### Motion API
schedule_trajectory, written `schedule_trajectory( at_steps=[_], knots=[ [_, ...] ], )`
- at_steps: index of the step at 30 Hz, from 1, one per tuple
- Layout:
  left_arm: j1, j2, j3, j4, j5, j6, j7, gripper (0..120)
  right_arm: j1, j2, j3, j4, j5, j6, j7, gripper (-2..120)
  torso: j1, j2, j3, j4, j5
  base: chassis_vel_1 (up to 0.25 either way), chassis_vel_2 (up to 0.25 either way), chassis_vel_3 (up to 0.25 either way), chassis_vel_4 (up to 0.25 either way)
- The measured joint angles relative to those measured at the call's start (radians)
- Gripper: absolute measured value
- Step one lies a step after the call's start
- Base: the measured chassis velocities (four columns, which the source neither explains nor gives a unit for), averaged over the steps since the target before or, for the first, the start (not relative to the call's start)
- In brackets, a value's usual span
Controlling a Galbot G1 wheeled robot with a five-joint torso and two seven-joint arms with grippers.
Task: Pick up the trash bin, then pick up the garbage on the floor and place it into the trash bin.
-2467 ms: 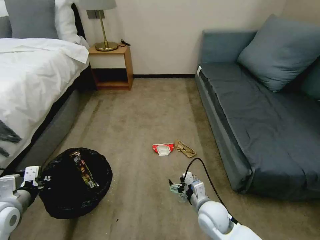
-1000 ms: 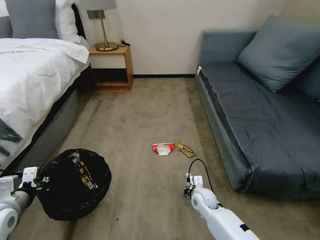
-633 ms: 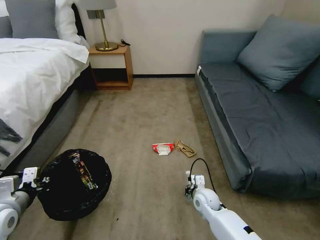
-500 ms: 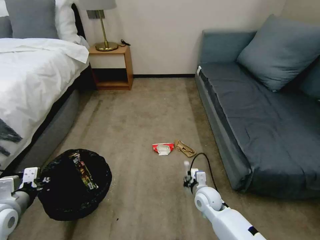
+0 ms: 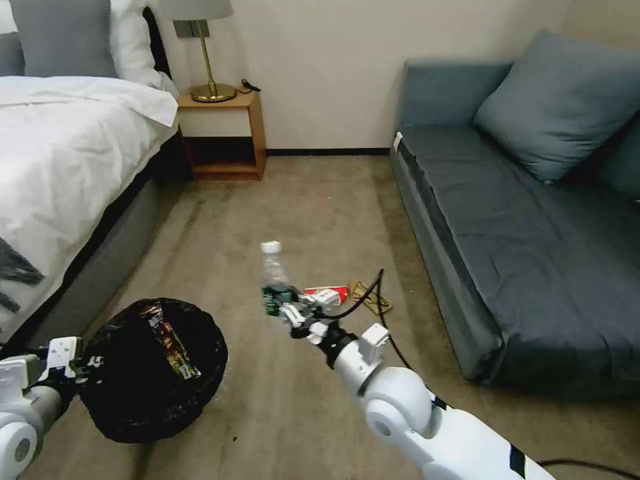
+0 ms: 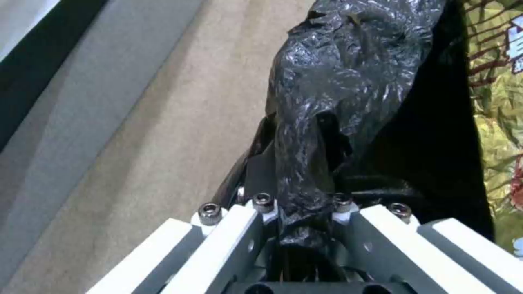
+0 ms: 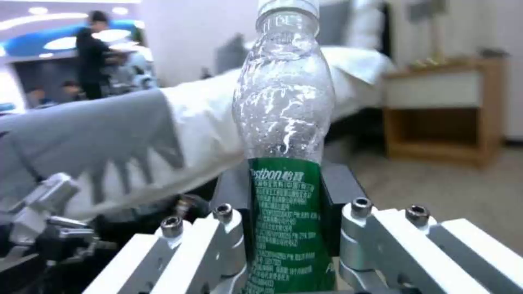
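The right gripper (image 5: 288, 308) clamps an upright clear bottle (image 5: 273, 275) above the carpet. The left gripper (image 6: 298, 212) pinches the trash bin (image 5: 153, 373) by its bagged rim, near the bed's edge. Best to carry the bottle squarely over the opening before letting go.

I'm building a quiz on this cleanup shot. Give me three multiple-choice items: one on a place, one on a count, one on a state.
1. Where is the bottle?
A. on the sofa
B. in the right gripper, above the carpet
C. inside the bin

2. How many litter pieces lie on the carpet by the sofa?
A. two
B. four
C. none

3. What is the left gripper doing?
A. hanging open
B. holding the lamp
C. clamped on the bin's bag edge

Answers:
1 B: the right wrist view shows the fingers on either side of the green label.
2 A: a red packet and tan paper.
3 C: black plastic is pinched between its fingers.
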Motion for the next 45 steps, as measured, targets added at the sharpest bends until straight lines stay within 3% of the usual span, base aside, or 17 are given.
schedule_trajectory(
  at_steps=[14,30,37,39,45],
  knots=[
    [0.007,-0.022,-0.012,-0.011,-0.004,0.000,-0.001,3,0.204,0.228,-0.205,-0.225,-0.004,0.034,0.013,22,0.000,0.000,0.000,0.0002,-0.0001,0.000,0.000,0.000,0.000],
    [0.004,-0.028,-0.005,-0.013,-0.005,0.000,-0.001,3,0.215,0.338,-0.253,-0.298,-0.022,0.026,0.034,22,0.000,0.000,0.000,0.0001,0.0000,0.000,0.000,0.000,0.000],
    [0.004,-0.030,-0.005,-0.013,-0.011,0.000,-0.001,3,0.205,0.350,-0.260,-0.314,-0.024,0.016,0.043,44,0.000,0.000,0.000,0.0000,0.0000,0.000,0.000,0.000,0.000],
    [0.004,-0.029,-0.005,-0.013,-0.012,0.000,-0.001,3,0.198,0.346,-0.260,-0.315,-0.025,0.015,0.043,55,0.000,0.000,0.000,0.0000,0.0001,0.000,0.000,0.000,0.000],
    [0.002,-0.029,-0.001,-0.013,-0.012,0.000,-0.001,3,0.192,0.342,-0.257,-0.318,-0.028,0.015,0.043,70,0.000,0.000,0.000,0.0000,0.0001,0.000,0.000,0.000,0.000]
  ],
)
